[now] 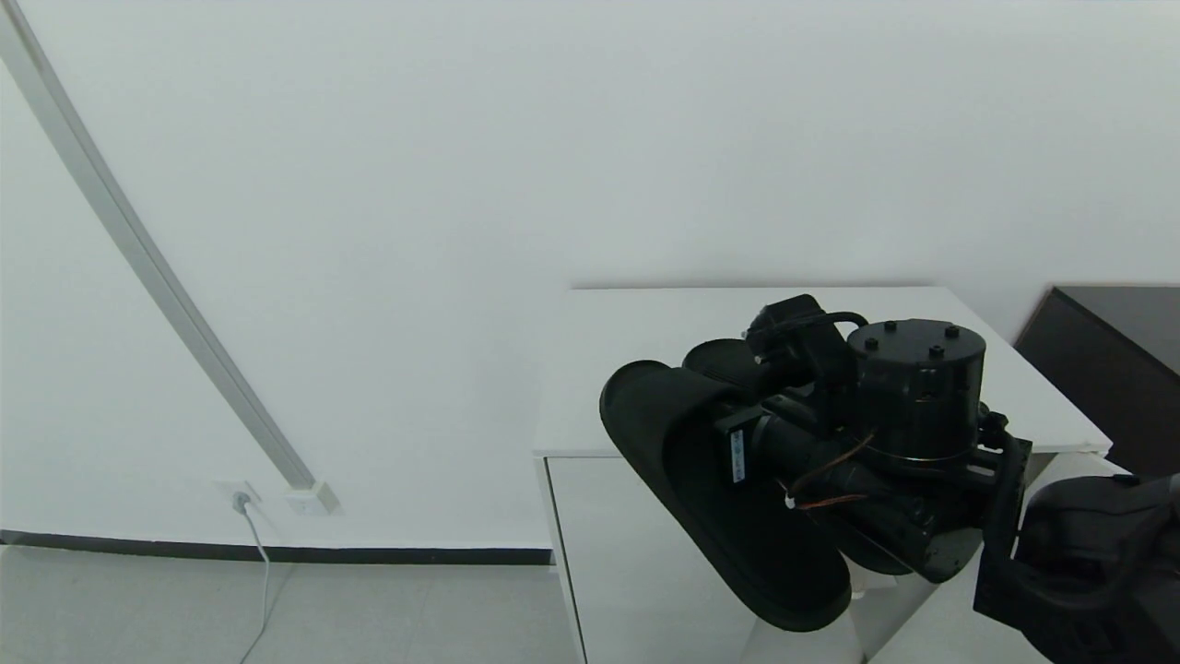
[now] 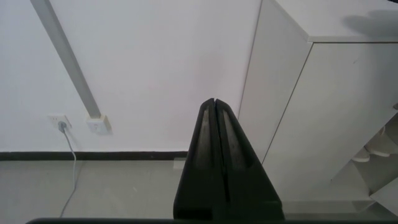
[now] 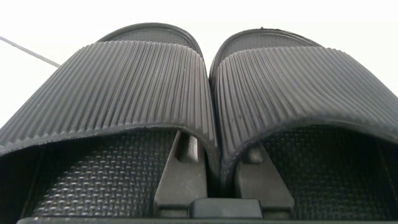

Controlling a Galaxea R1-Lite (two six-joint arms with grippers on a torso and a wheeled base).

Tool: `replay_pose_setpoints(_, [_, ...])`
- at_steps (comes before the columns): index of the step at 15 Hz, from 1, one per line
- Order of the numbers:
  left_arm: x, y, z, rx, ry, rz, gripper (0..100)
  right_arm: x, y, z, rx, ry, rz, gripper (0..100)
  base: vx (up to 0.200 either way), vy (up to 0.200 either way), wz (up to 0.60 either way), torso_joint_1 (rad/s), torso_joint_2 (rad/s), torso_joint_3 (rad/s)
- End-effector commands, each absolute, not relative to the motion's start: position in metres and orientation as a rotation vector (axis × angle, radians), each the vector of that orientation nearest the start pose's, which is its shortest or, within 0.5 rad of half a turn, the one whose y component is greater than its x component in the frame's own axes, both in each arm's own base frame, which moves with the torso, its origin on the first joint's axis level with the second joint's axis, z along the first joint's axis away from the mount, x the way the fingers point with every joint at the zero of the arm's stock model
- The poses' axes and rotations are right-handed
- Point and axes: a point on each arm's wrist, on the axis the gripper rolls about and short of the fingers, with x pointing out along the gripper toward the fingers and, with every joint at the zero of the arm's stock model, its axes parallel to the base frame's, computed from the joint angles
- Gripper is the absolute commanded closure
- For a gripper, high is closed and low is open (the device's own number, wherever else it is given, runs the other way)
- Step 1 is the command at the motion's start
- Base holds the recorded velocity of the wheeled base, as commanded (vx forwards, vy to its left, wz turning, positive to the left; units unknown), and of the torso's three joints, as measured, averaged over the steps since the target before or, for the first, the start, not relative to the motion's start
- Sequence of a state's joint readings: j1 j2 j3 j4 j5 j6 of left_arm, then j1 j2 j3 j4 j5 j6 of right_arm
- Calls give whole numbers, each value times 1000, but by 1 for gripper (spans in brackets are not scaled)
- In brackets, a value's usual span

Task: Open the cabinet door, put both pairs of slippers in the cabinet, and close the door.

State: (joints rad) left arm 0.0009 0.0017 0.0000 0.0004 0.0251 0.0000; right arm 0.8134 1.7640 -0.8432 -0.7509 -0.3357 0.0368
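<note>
In the head view a pair of black slippers (image 1: 719, 489) hangs in the air in front of the white cabinet (image 1: 737, 323), held side by side and tilted. My right gripper (image 1: 737, 438) is shut on the pair. The right wrist view shows one finger (image 3: 180, 177) inside each slipper, clamping the two inner walls of the slippers (image 3: 214, 93) together. My left gripper (image 2: 214, 106) is shut with nothing between its fingers, low beside the cabinet (image 2: 280, 93). White shelves (image 2: 376, 149) show at the cabinet's far edge.
A dark piece of furniture (image 1: 1106, 350) stands to the right of the cabinet. On the white wall to the left a grey strip (image 1: 147, 258) runs down to a socket with a cable (image 1: 241, 500). Grey floor lies open on the left.
</note>
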Motion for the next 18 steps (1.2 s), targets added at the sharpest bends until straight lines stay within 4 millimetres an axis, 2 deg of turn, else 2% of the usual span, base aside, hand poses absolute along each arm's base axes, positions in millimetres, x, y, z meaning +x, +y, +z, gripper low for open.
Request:
replay_pose_setpoints(1, [-23,1,76,0,0,26,100,229,231,179,-63,164,469,100,0,0,0,0,0,0])
replay_pose_setpoints(2, [-23,1,76,2,2,23,100,229,231,181,-60,154,470,100,0,0,0,0,0,0])
replay_pose_setpoints(10, [-23,0,76,0,0,25,100,230,231,178,-65,160,468,100,-200,0,0,0,2,2])
replay_pose_setpoints(18, [-23,0,76,0,2,25,100,228,230,176,-63,147,468,100,0,0,0,0,0,0])
